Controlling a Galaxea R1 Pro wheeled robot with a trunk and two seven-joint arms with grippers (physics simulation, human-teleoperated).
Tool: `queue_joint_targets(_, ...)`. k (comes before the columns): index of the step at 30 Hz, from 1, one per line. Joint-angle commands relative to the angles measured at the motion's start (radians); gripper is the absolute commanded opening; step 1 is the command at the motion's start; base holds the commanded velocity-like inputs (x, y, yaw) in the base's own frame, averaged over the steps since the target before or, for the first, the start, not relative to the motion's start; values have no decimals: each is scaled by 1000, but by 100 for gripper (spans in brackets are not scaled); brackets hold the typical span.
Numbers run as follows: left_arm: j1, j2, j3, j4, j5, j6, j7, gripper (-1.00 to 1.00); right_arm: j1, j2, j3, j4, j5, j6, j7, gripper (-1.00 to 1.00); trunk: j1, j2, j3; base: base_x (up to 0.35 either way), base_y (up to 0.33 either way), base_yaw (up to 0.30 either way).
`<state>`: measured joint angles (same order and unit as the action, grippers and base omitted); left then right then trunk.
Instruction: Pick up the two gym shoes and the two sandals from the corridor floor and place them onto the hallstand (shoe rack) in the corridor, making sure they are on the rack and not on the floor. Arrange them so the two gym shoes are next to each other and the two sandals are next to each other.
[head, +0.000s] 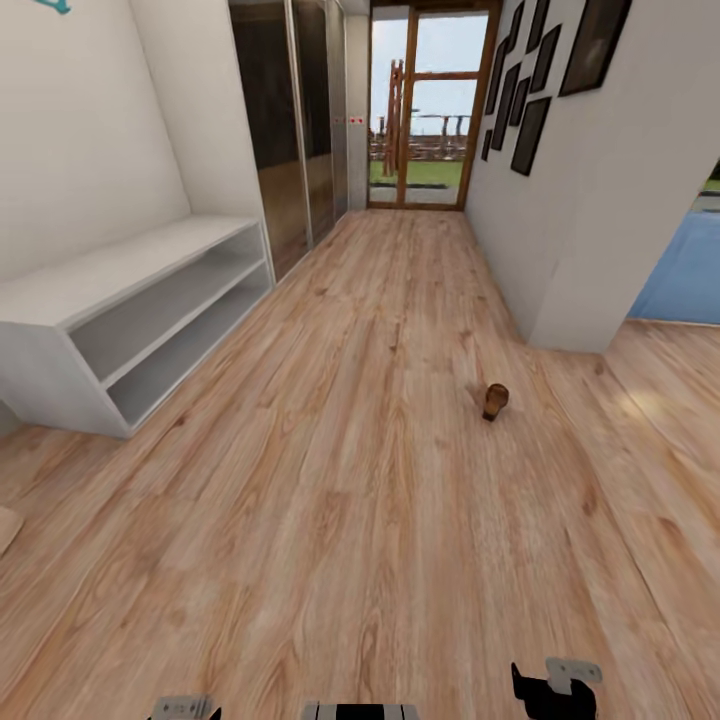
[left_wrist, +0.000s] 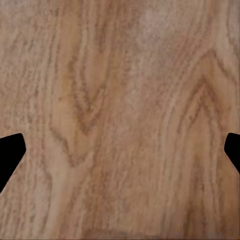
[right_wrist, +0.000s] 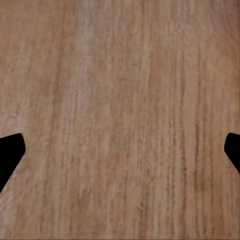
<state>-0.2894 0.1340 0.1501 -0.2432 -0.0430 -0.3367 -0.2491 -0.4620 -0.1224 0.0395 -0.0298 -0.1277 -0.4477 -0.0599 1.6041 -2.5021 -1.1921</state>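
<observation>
head cam has sandal (head: 495, 401) on corridor floor (head: 350, 480); wrist cams just planks, l fingers (left_wrist: 10, 152) & r fingers (right_wrist: 10, 152) spread wide.

- The corridor floor (left_wrist: 120, 100) shows light brown wood grain throughout.
- The left gripper (left_wrist: 120, 150) hangs above it, dark fingertips (left_wrist: 11, 150) wide apart at three and nine o'clock.

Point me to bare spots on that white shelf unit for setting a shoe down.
The white shelf unit: top board and both open tiers look bare. The floor between unit and right wall is open, except one sandal near the wall corner.
</observation>
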Motion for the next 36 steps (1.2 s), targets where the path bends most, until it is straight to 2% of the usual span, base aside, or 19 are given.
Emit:
queue_joint_targets(1, -1, 0, 9, 1, -5, -2, -7, 100, 0, 0, 5, 1, -9, -3, 0, 100, 0, 0, -1, 340, 0, 0)
queue_joint_targets(36, -1, -1, 9, 1, -5, -2, -7, 100, -1, 4, 5, -1, -10, -2, -3, 100, 0, 0, -1, 340, 0, -1)
